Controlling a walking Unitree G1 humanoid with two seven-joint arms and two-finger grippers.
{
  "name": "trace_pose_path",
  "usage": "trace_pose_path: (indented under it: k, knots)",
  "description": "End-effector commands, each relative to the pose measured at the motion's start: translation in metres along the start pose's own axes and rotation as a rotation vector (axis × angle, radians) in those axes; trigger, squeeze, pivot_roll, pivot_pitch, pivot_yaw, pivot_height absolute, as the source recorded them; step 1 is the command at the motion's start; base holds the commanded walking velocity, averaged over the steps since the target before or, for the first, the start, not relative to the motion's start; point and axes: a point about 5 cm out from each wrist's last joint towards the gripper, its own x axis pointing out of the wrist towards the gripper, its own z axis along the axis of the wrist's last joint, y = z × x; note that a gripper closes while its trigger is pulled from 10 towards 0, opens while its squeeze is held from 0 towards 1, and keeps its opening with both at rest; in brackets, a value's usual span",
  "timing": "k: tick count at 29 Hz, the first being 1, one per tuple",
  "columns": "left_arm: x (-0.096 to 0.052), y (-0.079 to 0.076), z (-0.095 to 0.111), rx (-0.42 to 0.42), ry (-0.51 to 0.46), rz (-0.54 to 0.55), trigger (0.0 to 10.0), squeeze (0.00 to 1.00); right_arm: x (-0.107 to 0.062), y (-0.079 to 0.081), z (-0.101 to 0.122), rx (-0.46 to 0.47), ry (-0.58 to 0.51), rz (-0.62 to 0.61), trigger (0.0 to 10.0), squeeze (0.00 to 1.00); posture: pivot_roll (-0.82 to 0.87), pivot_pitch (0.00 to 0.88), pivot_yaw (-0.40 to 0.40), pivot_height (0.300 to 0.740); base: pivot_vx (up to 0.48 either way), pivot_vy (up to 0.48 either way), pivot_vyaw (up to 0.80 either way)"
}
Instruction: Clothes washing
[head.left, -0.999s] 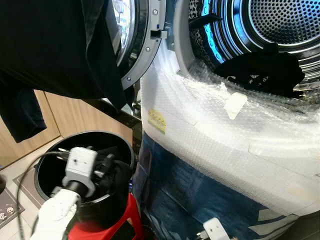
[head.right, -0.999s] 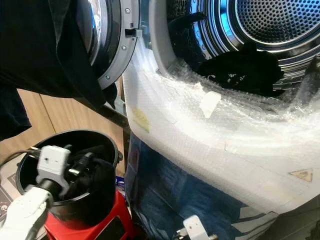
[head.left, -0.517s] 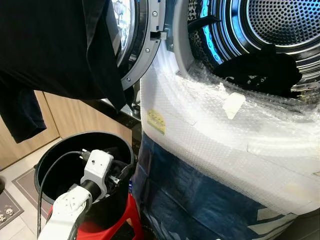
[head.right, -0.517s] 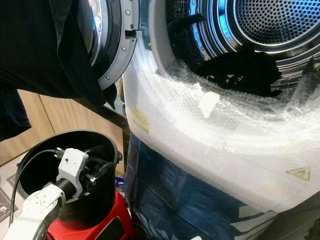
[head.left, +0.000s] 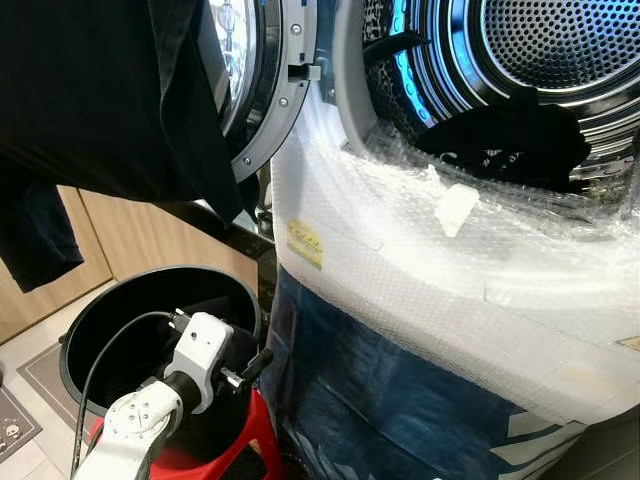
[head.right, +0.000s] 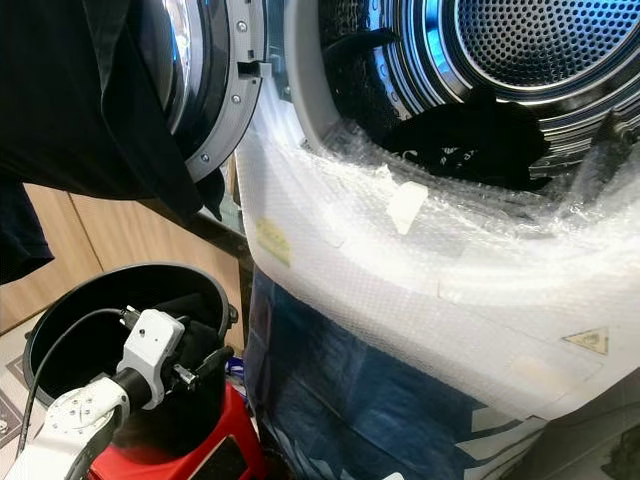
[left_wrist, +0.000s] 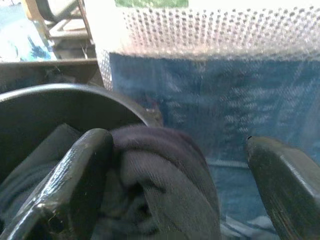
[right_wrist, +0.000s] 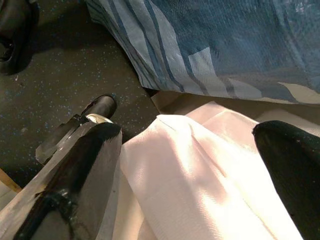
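While one dark garment (head.left: 505, 140) already lies in the drum (head.left: 560, 50) at two o'clock, more remains. At seven o'clock the left tool (left_wrist: 175, 165) reaches into the black bin (head.left: 85, 330), its fingers spread wide around a dark cloth (left_wrist: 160, 170) but not yet closed on it. Down by the floor, the right tool (right_wrist: 195, 165) hangs wide open, holding nothing.

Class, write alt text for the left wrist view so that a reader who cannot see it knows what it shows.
The left pincer is open over a dark bundled garment in a black bucket, one finger on each side of the cloth. Behind stands the washing machine front, wrapped in bubble wrap above blue sheeting.
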Motion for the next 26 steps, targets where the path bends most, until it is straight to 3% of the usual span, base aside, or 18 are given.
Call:
trace_pose_path:
  k: [1,4,5,6,26]
  knots:
    - [-0.002,0.002,0.003,0.033,0.016,0.032,10.0,1.00,0.000,-0.002,0.003,0.011,-0.004,-0.004,10.0,0.00,0.35,0.030,-0.059,0.740,0.000,0.000,0.00]
    - [-0.004,0.008,0.005,0.049,0.022,0.103,10.0,1.00,0.000,-0.001,0.002,0.017,-0.001,-0.005,10.0,0.00,0.36,0.032,-0.060,0.740,0.000,0.000,0.00]
    - [-0.004,0.008,0.006,0.042,0.016,0.109,10.0,0.72,0.000,-0.001,0.002,0.016,-0.001,-0.006,10.0,0.00,0.36,0.032,-0.060,0.740,0.000,0.000,0.00]
    - [-0.003,0.008,0.007,0.022,0.006,0.109,10.0,0.00,0.000,-0.001,0.001,0.010,0.001,-0.003,10.0,0.00,0.36,0.034,-0.064,0.740,0.000,0.000,0.00]
    - [0.002,0.008,-0.004,-0.052,0.067,0.185,10.0,0.00,0.000,-0.003,-0.010,0.000,0.013,-0.011,10.0,0.00,0.35,0.015,-0.061,0.740,0.000,0.000,0.00]
